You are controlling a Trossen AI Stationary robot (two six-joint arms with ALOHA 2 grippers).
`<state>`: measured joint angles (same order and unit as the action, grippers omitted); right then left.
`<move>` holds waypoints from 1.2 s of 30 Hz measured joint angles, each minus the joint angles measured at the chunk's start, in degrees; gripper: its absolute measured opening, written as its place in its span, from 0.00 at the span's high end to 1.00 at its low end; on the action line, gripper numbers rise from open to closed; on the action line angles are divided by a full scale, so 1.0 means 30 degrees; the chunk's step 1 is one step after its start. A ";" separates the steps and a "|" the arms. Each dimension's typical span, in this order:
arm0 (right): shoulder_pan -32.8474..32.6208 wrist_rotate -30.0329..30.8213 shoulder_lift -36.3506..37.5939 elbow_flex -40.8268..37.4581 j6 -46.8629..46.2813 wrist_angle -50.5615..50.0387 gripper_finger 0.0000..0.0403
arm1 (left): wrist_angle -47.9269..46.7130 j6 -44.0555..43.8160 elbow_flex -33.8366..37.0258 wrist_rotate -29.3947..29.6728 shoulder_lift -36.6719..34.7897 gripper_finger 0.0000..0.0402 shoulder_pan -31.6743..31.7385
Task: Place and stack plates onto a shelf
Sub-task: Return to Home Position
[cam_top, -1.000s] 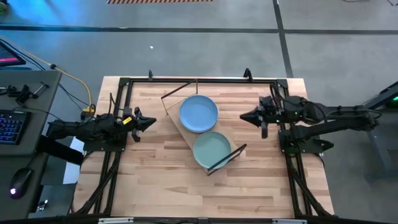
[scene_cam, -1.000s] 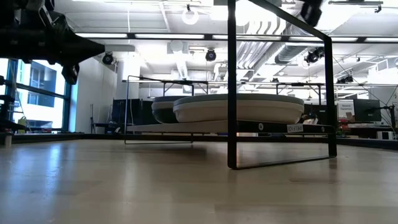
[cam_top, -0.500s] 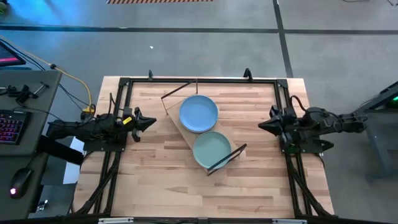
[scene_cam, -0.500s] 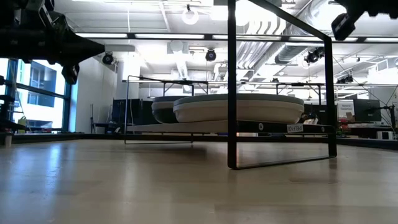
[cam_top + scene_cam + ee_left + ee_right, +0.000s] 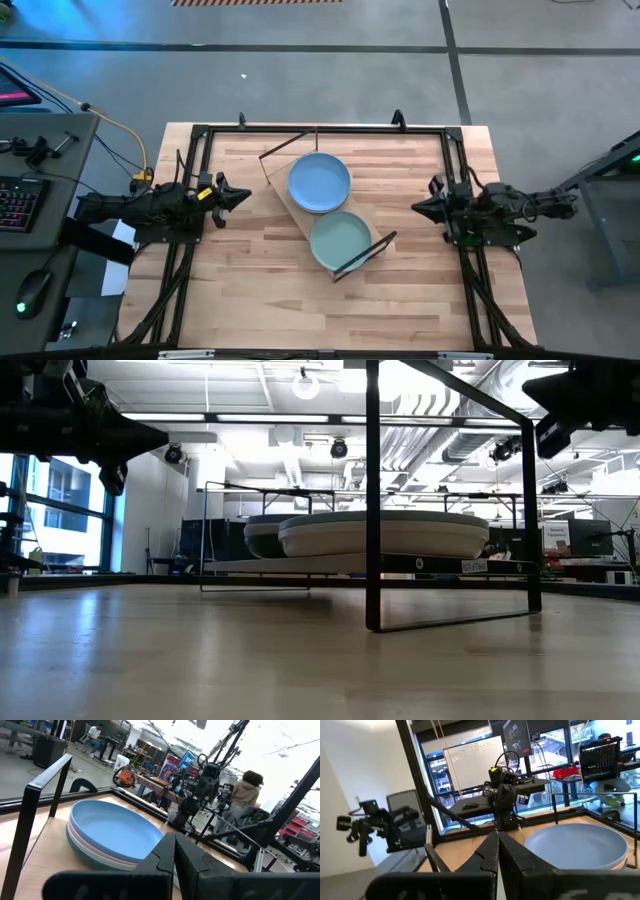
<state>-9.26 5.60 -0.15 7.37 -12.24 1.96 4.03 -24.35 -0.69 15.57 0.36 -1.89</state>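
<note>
- Blue plate [image 5: 319, 182] tops the stack on shelf [image 5: 297, 218]; green plate [image 5: 340, 240] is beside it.
- Plates prob. light, stiff, smooth; grab by rim.
- L gripper [image 5: 243, 195] & R gripper [image 5: 416, 207]: fingers pressed together, empty, at table sides.

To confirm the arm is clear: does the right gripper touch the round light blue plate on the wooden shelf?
Apart. The high view shows a wide strip of bare wooden tabletop between the right gripper and the round light blue plate.

The plates [image 5: 319, 182] looked matt and smooth; the shelf [image 5: 296, 217] was pale wood with dark metal rods; the bench [image 5: 250, 290] was butcher-block wood.
</note>
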 joint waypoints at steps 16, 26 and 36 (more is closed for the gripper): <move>0.0087 -0.0004 -0.0028 -0.2265 0.0976 0.1327 1.00 | -0.0043 -0.0003 0.0000 0.0014 0.0000 1.00 0.0000; 0.0087 0.0059 -0.0062 -0.2272 -0.2827 -0.0022 1.00 | -0.0036 -0.0001 0.0000 0.0011 0.0000 1.00 0.0000; -0.0058 0.0037 0.0047 -0.2279 -0.2794 -0.0015 1.00 | -0.0042 -0.0010 0.0000 0.0015 0.0000 1.00 0.0000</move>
<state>-9.43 5.71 -0.01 0.54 -20.62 1.91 3.90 -24.38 -0.69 15.62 0.36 -1.89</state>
